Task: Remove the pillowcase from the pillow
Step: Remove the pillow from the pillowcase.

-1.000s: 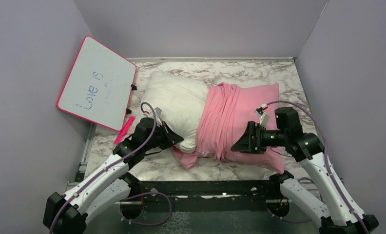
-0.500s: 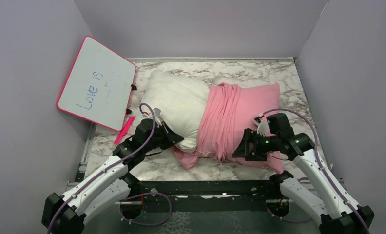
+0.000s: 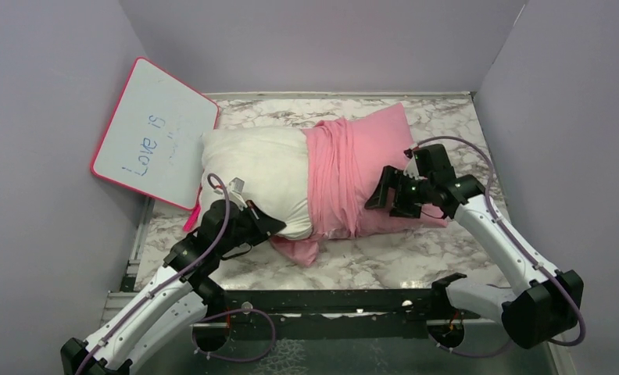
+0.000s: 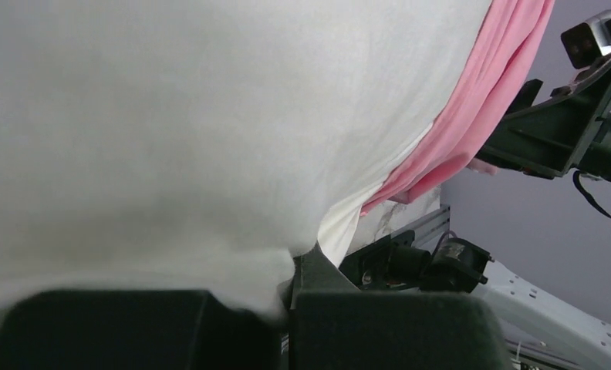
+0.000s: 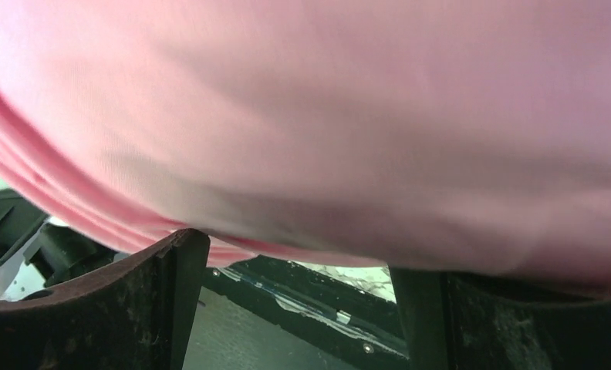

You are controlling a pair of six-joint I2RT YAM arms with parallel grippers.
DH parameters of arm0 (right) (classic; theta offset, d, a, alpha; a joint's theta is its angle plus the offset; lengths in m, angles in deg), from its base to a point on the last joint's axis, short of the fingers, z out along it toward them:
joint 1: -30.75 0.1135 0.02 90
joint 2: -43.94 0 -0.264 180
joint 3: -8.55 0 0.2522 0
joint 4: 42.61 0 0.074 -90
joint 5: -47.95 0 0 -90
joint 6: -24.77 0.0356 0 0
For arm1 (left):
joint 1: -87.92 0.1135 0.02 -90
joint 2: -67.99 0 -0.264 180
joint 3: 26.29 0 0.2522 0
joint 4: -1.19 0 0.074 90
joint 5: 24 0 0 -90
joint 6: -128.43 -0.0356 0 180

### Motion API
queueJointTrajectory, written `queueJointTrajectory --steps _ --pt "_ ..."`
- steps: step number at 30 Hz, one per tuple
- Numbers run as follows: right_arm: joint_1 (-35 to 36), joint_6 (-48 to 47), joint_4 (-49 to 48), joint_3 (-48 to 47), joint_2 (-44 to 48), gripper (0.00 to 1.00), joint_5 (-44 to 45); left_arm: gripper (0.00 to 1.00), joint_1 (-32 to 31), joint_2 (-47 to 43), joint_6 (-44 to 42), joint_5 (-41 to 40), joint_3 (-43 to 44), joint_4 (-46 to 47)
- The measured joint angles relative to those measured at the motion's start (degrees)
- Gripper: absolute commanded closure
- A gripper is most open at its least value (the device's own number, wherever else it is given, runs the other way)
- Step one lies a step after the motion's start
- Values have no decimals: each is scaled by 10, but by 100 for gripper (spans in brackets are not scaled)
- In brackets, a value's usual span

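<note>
Left gripper (image 3: 280, 228): closed tight, pinching the near edge of the pillow (image 3: 255, 176). In the left wrist view, white fabric is drawn down between its closed fingers (image 4: 241, 324).
Right gripper (image 3: 377, 197): jaws wide apart, set against the near side of the pillowcase (image 3: 345, 176). In the right wrist view, pink cloth bulges across the gap between the two dark fingers (image 5: 133, 308). I cannot tell whether they press on it.
Pillow: lies crosswise on the worktop (image 3: 384, 266). Its bare white half is toward 9 o'clock, plump and creased, and its left end is just beside the whiteboard (image 3: 156, 133).
Pillowcase: covers the half of the pillow toward 3 o'clock. It is bunched in folds where pink meets white near the middle, and one corner points up toward 1 o'clock. A loose pink flap (image 3: 298, 250) lies flat on the worktop at the pillow's 6 o'clock, just right of the left gripper.
Whiteboard: pink-framed, leaning at 10 o'clock against the left wall, with "Love is" in blue.
Worktop: marbled white and grey, showing around the pillow at 12 and 6 o'clock.
</note>
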Motion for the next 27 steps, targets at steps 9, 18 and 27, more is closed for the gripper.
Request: queueJointTrajectory --steps 9,18,27 --pt "-3 9 -27 70 112 12 -63 100 0 47 -9 -16 26 -25" --pt "-3 64 -42 186 242 15 -145 100 1 75 -19 -15 36 -19" --pt "2 160 -196 255 226 25 -122 100 1 73 -19 -7 36 -18"
